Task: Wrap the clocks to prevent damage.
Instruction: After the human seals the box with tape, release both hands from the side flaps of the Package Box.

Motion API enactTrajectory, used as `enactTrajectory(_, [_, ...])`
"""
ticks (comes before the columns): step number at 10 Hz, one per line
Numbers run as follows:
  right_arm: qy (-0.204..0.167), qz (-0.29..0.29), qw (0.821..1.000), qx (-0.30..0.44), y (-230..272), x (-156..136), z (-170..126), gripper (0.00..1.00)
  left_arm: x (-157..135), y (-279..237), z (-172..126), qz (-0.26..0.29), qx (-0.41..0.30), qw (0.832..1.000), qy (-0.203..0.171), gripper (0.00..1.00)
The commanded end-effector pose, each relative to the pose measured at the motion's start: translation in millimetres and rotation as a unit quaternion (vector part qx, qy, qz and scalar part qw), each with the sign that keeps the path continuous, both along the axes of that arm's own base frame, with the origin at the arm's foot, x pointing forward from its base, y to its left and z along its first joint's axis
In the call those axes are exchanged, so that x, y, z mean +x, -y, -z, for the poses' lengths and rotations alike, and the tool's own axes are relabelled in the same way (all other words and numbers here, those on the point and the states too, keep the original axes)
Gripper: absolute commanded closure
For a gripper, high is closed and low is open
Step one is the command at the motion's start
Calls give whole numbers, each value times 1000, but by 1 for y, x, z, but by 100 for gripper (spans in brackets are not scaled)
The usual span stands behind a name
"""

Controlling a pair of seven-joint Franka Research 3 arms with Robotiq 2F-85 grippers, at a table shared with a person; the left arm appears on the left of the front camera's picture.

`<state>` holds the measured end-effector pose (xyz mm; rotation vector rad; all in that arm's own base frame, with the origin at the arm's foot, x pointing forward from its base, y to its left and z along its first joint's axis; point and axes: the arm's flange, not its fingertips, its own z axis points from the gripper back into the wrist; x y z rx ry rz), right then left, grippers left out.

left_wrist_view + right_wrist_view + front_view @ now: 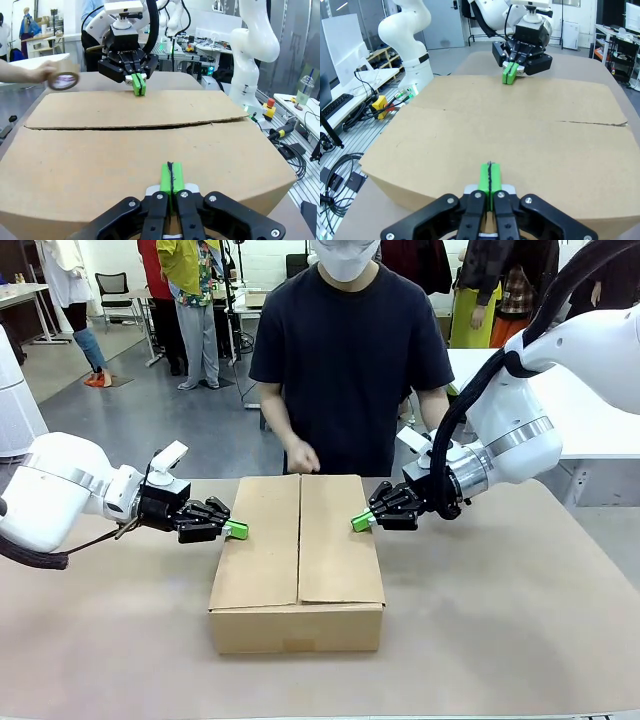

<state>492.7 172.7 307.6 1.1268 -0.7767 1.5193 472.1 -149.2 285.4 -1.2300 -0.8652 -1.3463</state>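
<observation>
My left gripper (238, 530) and right gripper (360, 522), both pinched closed and empty, rest on opposite flaps of the box (297, 560); beyond it, a person's hand (37, 74) holds tape (64, 80).

No print, label or number can be read anywhere.

The box (297, 560) sits mid-surface (500, 640), both top flaps folded down. The left pincer (237, 530) lies on the box's left edge and the right pincer (360, 522) on its right edge, facing each other across it. A person stands behind the box, one hand (300, 458) at its far edge holding a tape roll (64, 80).
</observation>
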Motion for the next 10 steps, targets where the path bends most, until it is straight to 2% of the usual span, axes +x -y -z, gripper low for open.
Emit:
enactTrajectory(1, [-3, 5, 1000, -2, 0, 1, 4, 99, -1, 0, 3, -6, 1, 1000, -2, 100])
enactTrajectory(10, [-3, 5, 1000, -2, 0, 1, 4, 99, -1, 0, 3, -6, 1, 1000, -2, 100])
